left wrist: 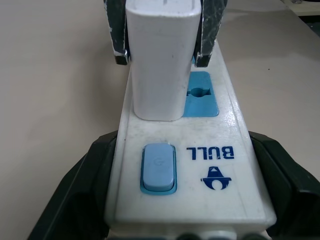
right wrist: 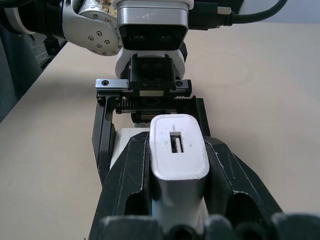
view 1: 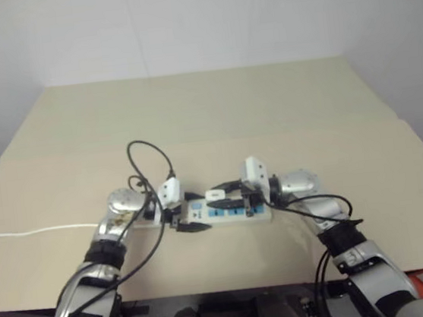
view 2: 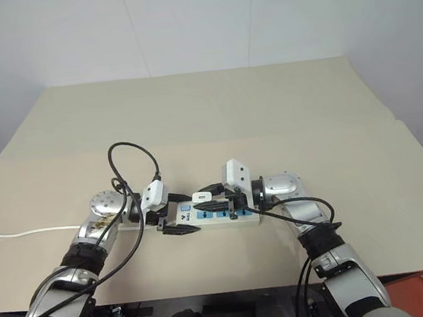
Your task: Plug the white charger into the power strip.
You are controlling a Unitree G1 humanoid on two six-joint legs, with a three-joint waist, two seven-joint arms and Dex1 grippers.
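The strip (view 2: 216,214) lies flat on the tabletop (view 2: 215,120), near the front edge and about midway between the left and right edges, with its length running left to right. The left hand (view 2: 178,216) is clamped on the left end of the strip: in the left wrist view its two black fingers (left wrist: 82,195) press against both long sides of the white bar, beside the blue switch (left wrist: 159,168). The charger (left wrist: 161,60) stands upright on the strip, just past the switch, with its base down on the first socket; the next blue socket (left wrist: 202,94) beside it is free. The right hand (view 2: 213,201) comes from the right and is closed on the charger, one black finger (right wrist: 127,172) on each side of its white body, as the right wrist view shows; the top face of the charger carries a small slot. From the left end of the strip a thin white cord (view 2: 29,232) runs over the tabletop to the left edge. The far half of the tabletop is bare beige surface up to the white wall (view 2: 196,22).
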